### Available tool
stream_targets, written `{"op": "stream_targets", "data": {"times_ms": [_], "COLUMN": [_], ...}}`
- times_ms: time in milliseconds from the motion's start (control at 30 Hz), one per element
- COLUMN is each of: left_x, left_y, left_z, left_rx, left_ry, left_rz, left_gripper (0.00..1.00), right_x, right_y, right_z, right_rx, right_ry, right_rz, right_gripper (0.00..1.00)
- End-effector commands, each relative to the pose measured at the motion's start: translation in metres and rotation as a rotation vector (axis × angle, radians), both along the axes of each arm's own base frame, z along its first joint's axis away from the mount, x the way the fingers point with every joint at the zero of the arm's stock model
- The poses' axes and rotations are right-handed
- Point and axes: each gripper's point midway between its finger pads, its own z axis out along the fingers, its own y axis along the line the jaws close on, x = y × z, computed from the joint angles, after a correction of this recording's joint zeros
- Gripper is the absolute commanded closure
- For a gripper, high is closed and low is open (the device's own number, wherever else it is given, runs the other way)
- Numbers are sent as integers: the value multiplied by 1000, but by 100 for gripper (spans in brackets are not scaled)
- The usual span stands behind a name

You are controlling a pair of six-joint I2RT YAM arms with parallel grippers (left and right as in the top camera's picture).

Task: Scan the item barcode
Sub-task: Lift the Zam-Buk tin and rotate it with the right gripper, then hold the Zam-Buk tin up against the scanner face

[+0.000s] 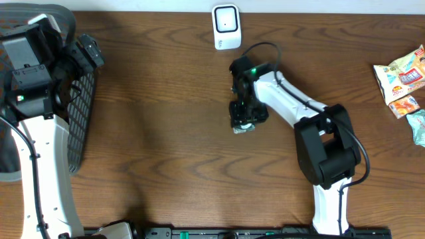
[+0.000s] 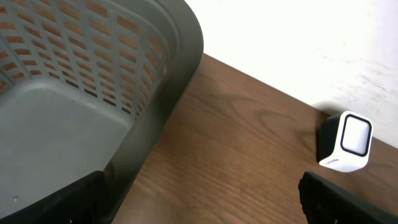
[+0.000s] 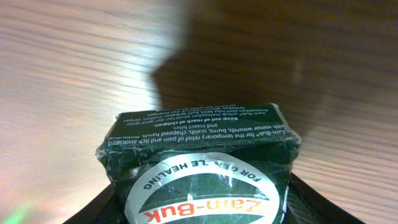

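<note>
Zam-Buk box [image 3: 199,155] lies mid-tabletop [image 1: 166,153], on the near side of the scanner.

Left: the left hand [image 1: 86,52] is released, jaws wide and empty, poised at the basket [image 1: 83,113].

Centre: the right hand [image 1: 244,118] is down over the box, fingers [image 3: 323,208] against both sides, grasping it. Whether it is clear of the wood cannot be told. The scanner [image 1: 226,26] stands apart at the far edge.

Right: snack packets [image 1: 402,83] lie untouched.

Step judged: pickup. The next move calls for lifting the box and turning its barcode face, not visible here, toward the scanner window.
</note>
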Motion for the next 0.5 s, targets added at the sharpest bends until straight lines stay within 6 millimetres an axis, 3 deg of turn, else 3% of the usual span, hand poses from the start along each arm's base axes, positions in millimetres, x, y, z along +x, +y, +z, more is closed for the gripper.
{"op": "stream_targets", "data": {"times_ms": [0,133,367,467], "left_x": [-2,-2,-2,-2], "left_y": [14,14,14,14], "left_z": [-8,-8,-8,-8], "left_rx": [21,21,21,21], "left_ry": [35,35,35,35], "left_rz": [55,55,55,55], "left_gripper": [2,2,2,2], "right_x": [11,18,29,33], "right_y": [37,44,44,40], "right_z": [41,69,142,159], "right_rx": [338,560,1012,1079], "right_ry": [74,144,370,476], "right_rz": [-62,-118,-286,-375], "right_gripper": [50,50,49,49]}}
